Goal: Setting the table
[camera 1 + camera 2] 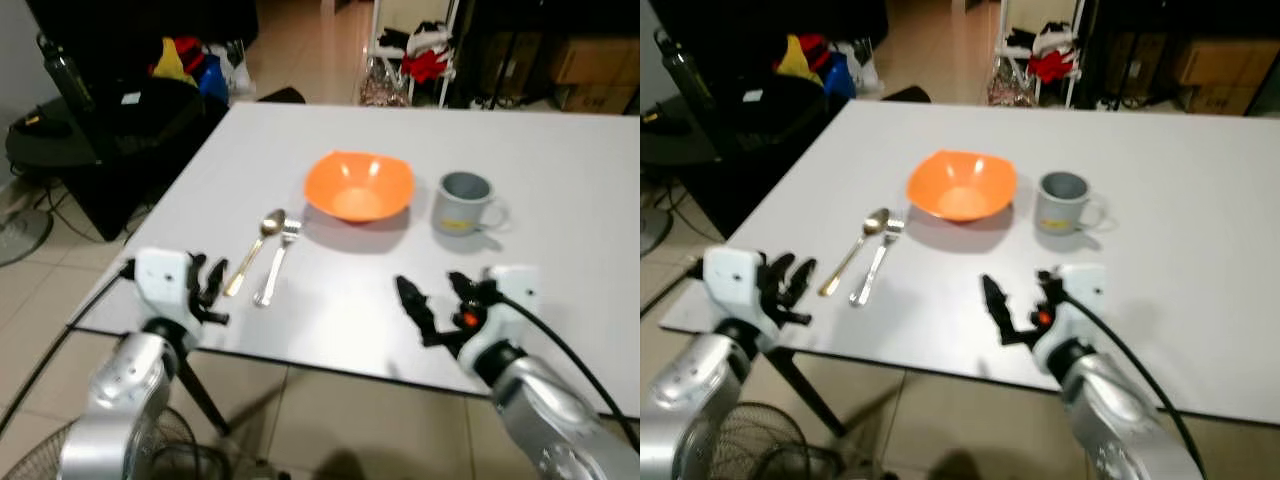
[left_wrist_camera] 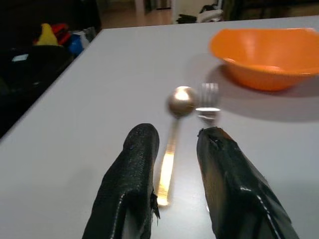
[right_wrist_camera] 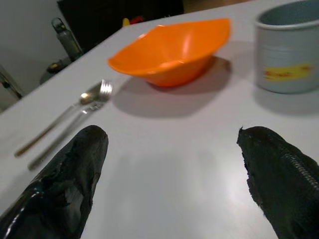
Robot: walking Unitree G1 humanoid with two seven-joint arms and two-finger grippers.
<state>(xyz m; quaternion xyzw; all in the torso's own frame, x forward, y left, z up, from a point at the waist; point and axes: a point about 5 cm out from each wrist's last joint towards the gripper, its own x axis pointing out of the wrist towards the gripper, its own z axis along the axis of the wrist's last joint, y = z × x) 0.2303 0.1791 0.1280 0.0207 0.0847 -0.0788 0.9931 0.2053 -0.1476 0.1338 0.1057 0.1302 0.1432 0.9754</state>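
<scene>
In the left eye view there is one white table (image 1: 560, 170). On it I count four things: one orange bowl (image 1: 359, 186), one grey mug (image 1: 463, 203), one spoon (image 1: 254, 251) and one fork (image 1: 277, 261). The bowl stands near the middle of the table, and the mug stands just beside it on the robot's right, with its handle turned to the right. The spoon and the fork lie side by side to the left of the bowl, the spoon on the outer side, with both handles pointing to the near edge. The left gripper (image 1: 207, 284) is at the near left edge of the table, close to the handle of the spoon, and holds nothing. The right gripper (image 1: 437, 296) is over the near part of the table, in front of the mug, with its two fingers spread wide and empty.

The right eye view gives the same four things and both grippers.

In the left wrist view the two black fingers (image 2: 130, 184) stand a little apart, with the gold handle of the spoon seen between them, not touched.

In the right wrist view the two fingers (image 3: 65, 189) are far apart above bare table, with the bowl and the mug beyond them.
</scene>
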